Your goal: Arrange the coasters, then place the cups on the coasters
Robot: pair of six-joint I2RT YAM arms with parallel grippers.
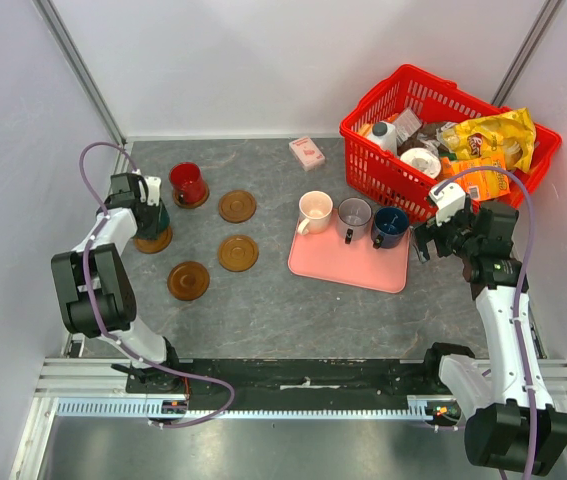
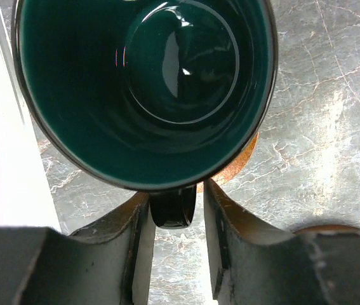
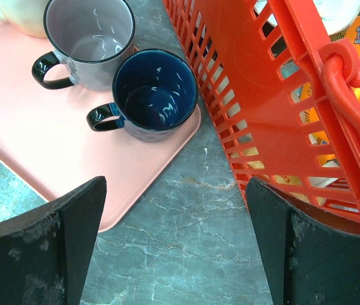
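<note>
Top external: three coasters (image 1: pixel 237 252) lie bare in a loose cluster on the left half of the grey table (image 1: pixel 263 310). A fourth coaster (image 1: pixel 198 203), behind them, carries the red cup (image 1: pixel 188 183). A fifth coaster (image 1: pixel 153 242) sits nearest the left wall, with the left gripper (image 1: pixel 151 212) low over it. On the pink tray (image 1: pixel 348 265), in a row: cream cup (image 1: pixel 315 211), grey cup (image 1: pixel 354 214), navy cup (image 1: pixel 390 226). The red basket (image 1: pixel 443 130) of goods is at back right, with a small pink box (image 1: pixel 307 152) to its left. The right gripper (image 1: pixel 428 240) hangs just beside the tray's right edge, near the navy cup.

Left wrist: green cup (image 2: pixel 145 89) upright and empty, with a brown coaster edge showing under its right side. Its handle (image 2: pixel 173 206) points at the camera, between the two fingers (image 2: pixel 135 241). The fingers are drawn close around it: the left one looks to touch, the right one shows a sliver of gap. Cannot tell whether it is clamped.

Right wrist: jaws spread wide, nothing between them, over bare table between the tray corner and the basket wall. The navy and grey cups stand on the tray, handles to the left.
</note>
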